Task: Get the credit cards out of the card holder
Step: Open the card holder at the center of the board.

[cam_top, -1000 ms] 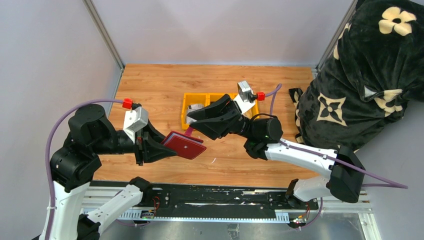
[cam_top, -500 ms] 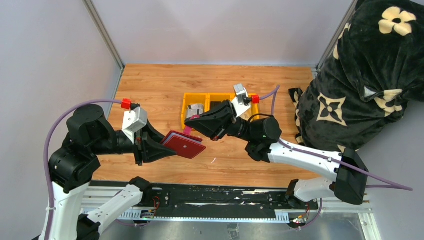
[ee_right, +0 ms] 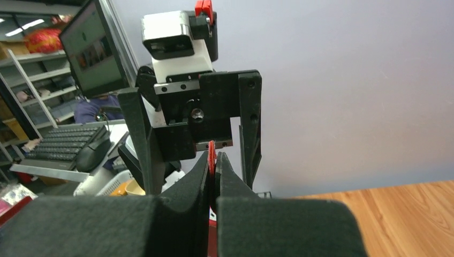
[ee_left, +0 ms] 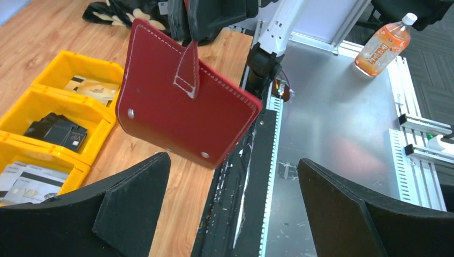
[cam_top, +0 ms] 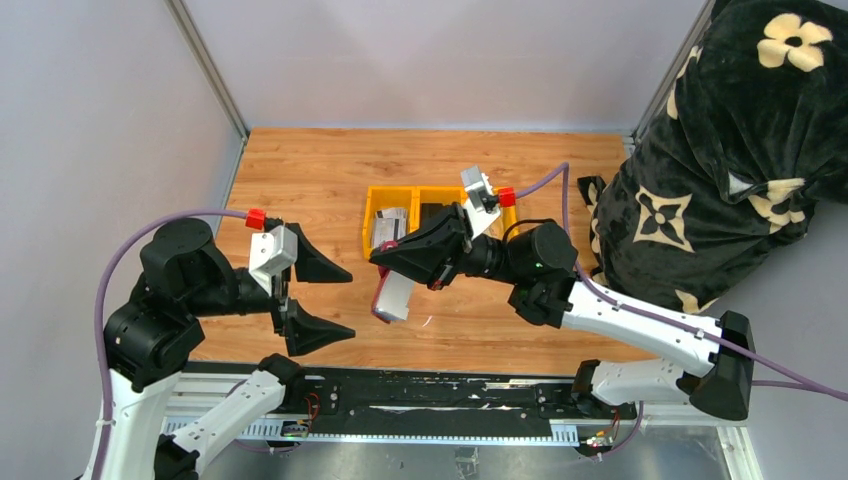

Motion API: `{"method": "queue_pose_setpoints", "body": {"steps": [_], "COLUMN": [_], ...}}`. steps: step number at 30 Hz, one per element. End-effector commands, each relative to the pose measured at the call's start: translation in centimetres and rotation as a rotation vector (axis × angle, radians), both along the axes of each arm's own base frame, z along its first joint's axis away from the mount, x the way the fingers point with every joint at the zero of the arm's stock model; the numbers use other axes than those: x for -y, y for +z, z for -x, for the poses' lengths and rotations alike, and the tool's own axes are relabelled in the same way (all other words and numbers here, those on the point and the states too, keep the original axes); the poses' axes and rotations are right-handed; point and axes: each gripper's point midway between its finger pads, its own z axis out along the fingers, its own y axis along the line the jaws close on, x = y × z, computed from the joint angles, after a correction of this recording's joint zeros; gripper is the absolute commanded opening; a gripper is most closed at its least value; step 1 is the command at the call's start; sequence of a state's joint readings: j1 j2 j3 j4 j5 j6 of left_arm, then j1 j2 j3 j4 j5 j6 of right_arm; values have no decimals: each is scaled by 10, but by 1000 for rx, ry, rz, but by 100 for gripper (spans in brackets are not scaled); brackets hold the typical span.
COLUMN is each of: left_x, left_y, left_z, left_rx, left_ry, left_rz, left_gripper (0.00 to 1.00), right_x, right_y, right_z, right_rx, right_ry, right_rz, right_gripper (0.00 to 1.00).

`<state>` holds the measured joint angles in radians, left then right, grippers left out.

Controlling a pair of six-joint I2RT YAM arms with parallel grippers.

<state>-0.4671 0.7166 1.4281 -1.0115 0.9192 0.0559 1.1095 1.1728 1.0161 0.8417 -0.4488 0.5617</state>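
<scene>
The right fingers (cam_top: 405, 248) are pinched shut on the strap (ee_left: 187, 64) of the holder (ee_left: 182, 107), which hangs from them in the air over the worktop (cam_top: 300, 180), its long axis sloping down toward the left arm. The left fingers (cam_top: 315, 330) are spread wide and hold nothing. They sit just beside the holder's low edge and face its red back, so the left arm looks best placed to reach it.

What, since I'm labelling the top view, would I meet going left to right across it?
Left gripper, jaws open → hanging card holder → right wrist camera → black floral blanket.
</scene>
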Motion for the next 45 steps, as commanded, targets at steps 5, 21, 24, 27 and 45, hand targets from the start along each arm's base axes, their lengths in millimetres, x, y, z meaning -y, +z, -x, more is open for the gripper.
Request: {"method": "queue_pose_setpoints", "body": {"steps": [5, 21, 24, 27, 45], "left_x": [-1, -2, -2, -1, 15], "left_y": [-5, 1, -5, -6, 41], "left_z": [-7, -23, -20, -15, -11], "left_rx": [7, 65, 52, 52, -88], "left_ry": [42, 134, 118, 99, 24], "left_rz": [-2, 54, 53, 57, 166], "left_gripper": [99, 22, 4, 0, 0], "right_x": [-9, -42, -40, -34, 37], "right_y": [14, 23, 24, 23, -131], "right_z": [14, 35, 36, 34, 10], "right_rx": [115, 161, 156, 144, 172], "right_ry": [-81, -135, -129, -143, -107], "right_rz": [113, 177, 168, 156, 338], "right_gripper": [0, 0, 0, 0, 82]}}
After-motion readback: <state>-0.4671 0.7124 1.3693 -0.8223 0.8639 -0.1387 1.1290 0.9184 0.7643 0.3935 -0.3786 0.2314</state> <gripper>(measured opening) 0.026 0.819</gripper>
